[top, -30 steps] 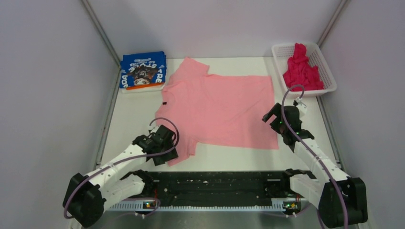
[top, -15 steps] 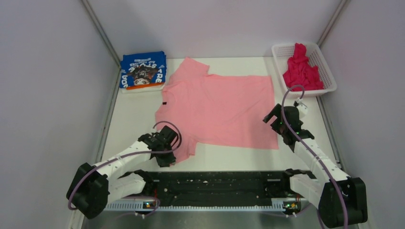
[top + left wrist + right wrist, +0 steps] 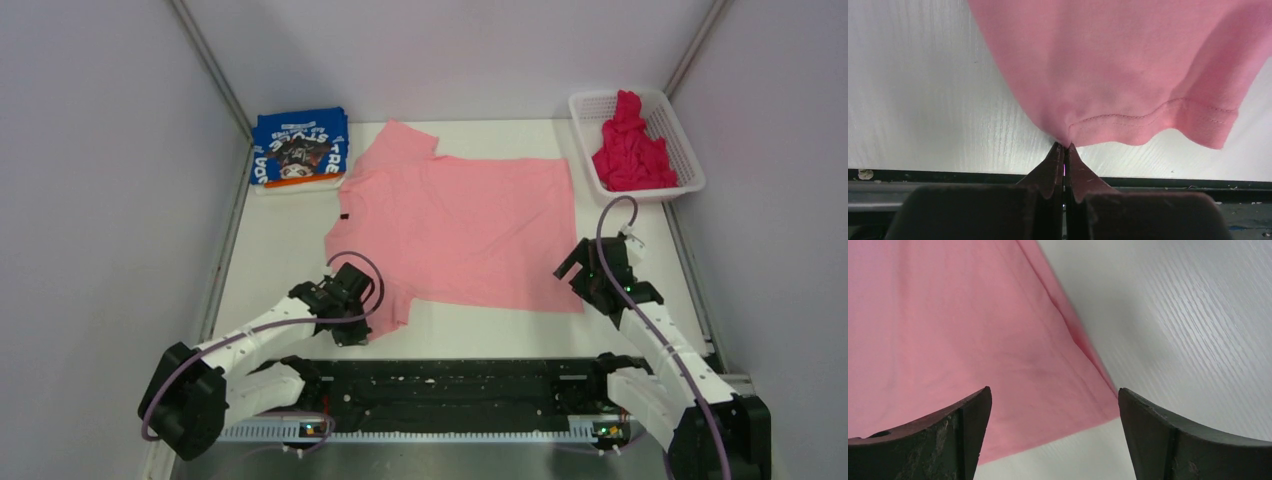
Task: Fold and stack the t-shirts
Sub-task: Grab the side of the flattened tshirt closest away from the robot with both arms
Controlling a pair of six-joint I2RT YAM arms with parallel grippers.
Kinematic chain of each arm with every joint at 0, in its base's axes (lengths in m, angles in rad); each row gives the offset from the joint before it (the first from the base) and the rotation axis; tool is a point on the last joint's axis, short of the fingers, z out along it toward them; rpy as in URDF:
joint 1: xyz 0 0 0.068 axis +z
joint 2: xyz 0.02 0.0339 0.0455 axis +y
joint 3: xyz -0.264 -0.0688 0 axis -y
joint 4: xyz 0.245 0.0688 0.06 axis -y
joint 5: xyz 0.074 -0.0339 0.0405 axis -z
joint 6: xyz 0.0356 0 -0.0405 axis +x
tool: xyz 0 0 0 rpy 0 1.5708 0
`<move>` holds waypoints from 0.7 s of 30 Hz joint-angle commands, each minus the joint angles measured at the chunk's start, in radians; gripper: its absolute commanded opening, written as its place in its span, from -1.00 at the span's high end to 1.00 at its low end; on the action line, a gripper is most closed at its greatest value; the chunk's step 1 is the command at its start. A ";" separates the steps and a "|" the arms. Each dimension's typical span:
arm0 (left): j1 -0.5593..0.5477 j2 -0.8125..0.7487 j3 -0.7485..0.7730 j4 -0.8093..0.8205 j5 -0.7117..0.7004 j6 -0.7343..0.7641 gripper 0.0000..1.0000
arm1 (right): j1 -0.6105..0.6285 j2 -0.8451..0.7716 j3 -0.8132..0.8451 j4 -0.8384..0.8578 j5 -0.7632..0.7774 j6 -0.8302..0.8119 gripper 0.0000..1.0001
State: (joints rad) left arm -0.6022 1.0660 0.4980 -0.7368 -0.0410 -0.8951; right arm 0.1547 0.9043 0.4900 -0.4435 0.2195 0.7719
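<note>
The light pink t-shirt (image 3: 460,225) lies spread flat mid-table. My left gripper (image 3: 368,322) sits at its near-left sleeve, and in the left wrist view it (image 3: 1064,146) is shut on the sleeve's hemmed edge of the pink shirt (image 3: 1118,60). My right gripper (image 3: 575,280) hovers open over the shirt's near-right hem corner; in the right wrist view the gripper (image 3: 1054,392) has pink cloth (image 3: 948,325) and bare table between its fingers, nothing held. A folded blue t-shirt (image 3: 298,147) rests at the back left. The magenta t-shirt (image 3: 630,145) is bunched in the basket.
The white mesh basket (image 3: 690,150) stands at the back right corner. A black rail (image 3: 450,395) runs along the table's near edge between the arm bases. Grey walls close in the left, right and back sides.
My left gripper has closed on the pink sleeve edge. The right arm has shifted a little toward the near edge, beside the hem corner, staying open.
</note>
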 commanded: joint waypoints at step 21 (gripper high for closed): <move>-0.003 -0.138 -0.016 -0.028 0.024 -0.012 1.00 | 0.000 -0.015 -0.145 -0.061 -0.001 0.096 0.31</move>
State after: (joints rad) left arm -0.6029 0.9466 0.4797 -0.7509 -0.0227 -0.8909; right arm 0.1547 0.8722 0.3664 -0.5121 0.1871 0.8513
